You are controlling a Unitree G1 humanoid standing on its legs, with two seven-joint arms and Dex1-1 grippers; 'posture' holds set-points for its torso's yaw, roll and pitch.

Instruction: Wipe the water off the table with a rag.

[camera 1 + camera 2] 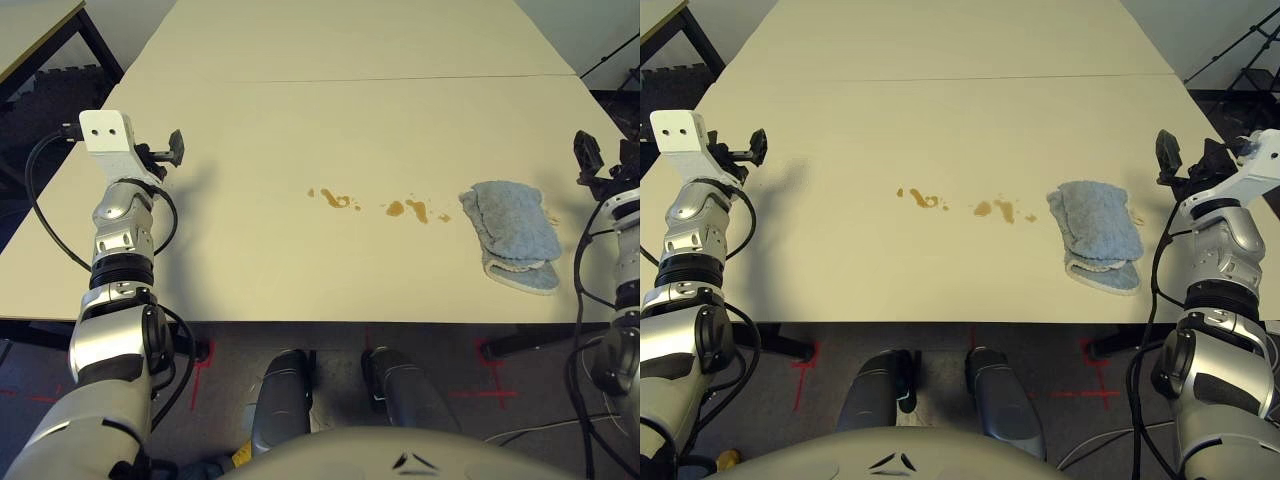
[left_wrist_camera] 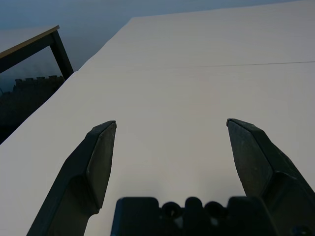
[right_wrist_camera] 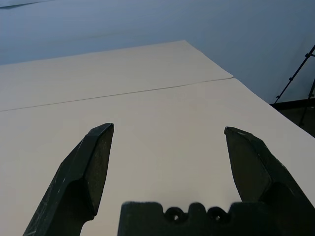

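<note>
Small amber-brown splotches of water (image 1: 337,200) lie in a short row near the middle of the pale cream table (image 1: 300,130), with a second patch (image 1: 408,209) just to their right. The light blue-grey rag (image 1: 512,232) lies crumpled right of the water, close to the front edge, its whitish edge showing underneath. My left gripper (image 1: 168,152) hovers over the table's left side, open and empty, with its fingers (image 2: 98,162) spread wide. My right gripper (image 1: 1175,158) hangs open by the table's right edge, just right of the rag, fingers (image 3: 96,167) apart with nothing between them.
A thin seam (image 1: 350,78) runs across the table behind the water. A second table's corner (image 1: 40,30) with dark legs stands at the far left. Dark tripod legs (image 1: 1240,50) stand off the table's right side.
</note>
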